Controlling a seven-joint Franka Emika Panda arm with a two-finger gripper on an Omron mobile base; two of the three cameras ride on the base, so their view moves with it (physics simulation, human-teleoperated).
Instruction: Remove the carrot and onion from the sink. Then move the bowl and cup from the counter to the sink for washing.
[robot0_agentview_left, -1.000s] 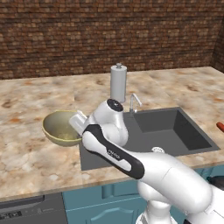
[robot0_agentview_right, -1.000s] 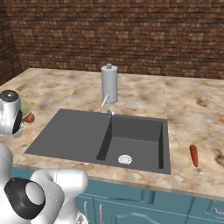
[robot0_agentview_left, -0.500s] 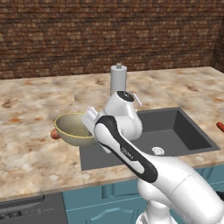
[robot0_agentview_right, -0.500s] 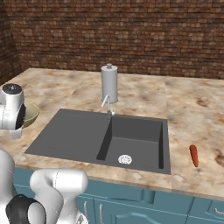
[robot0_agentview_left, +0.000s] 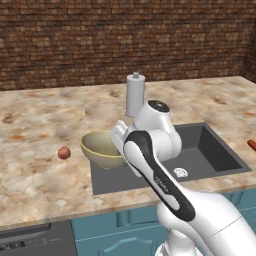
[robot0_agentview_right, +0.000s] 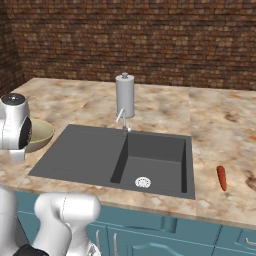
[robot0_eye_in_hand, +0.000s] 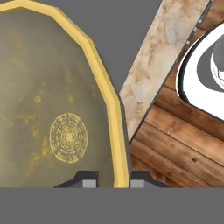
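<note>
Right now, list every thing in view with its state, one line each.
gripper: shut on the bowl's rim.
bowl: held, at the sink's left edge.
onion: out of the sink, on the counter.
carrot: out of the sink, lying on the counter.
sink: holds nothing but its drain.

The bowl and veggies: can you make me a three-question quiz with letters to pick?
1. Where is the carrot?
A. in the basin
B. on the counter right of the sink
C. inside the bowl

2. What colour is the onion?
A. reddish-brown
B. green
C. white

3. What is the end effector doing?
A. hanging open
B. pinching the bowl rim
C. holding the onion

Answers: 1 B, it lies on stone beside the sink. 2 A, a small reddish-brown ball. 3 B, the hand view shows fingertips either side of the rim.
</note>
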